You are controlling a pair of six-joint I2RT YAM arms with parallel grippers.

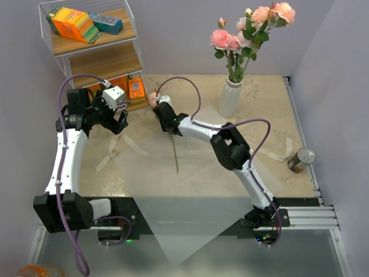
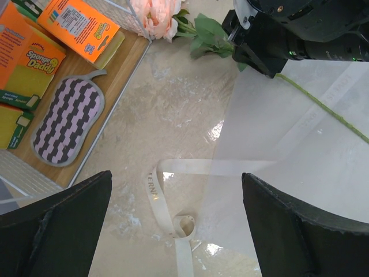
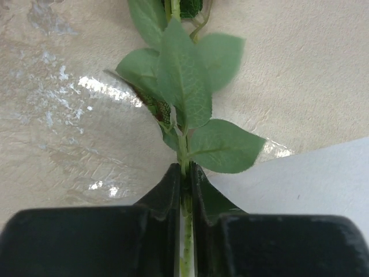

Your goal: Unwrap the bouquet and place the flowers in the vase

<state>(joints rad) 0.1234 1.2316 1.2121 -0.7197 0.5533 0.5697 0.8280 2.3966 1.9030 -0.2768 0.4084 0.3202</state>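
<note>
Flowers (image 1: 253,26), pink & peach roses w/ green leaves, stand in the white ribbed vase (image 1: 230,99) at approx 1 o'clock on the table (image 1: 271,115). The table has a beige, mottled stone-look top w/ glossy patches. Pale lilac-grey walls (image 1: 190,34) close it in at back & both sides. One single rose (image 1: 153,99) lies flat near centre-back, bloom toward 11 o'clock, thin stem running toward 6 o'clock. The right gripper (image 1: 164,112) has its fingers pressed together on that stem just below the leaves; the wrist view shows the stem pinched btwn the black pads. The left gripper (image 1: 119,122) hovers at approx 9 o'clock, fingers spread wide, holding nothing. Translucent paper (image 1: 190,173) lies opened flat from centre toward 6 o'clock, w/ the stem's lower end on it. Cream ribbon (image 1: 112,151) lies loose on the table below the left gripper. A wire shelf (image 1: 104,60) w/ sponge packs (image 1: 72,23) stands at 11 o'clock. A metal can (image 1: 301,160) sits at 4 o'clock, near the table edge.
</note>
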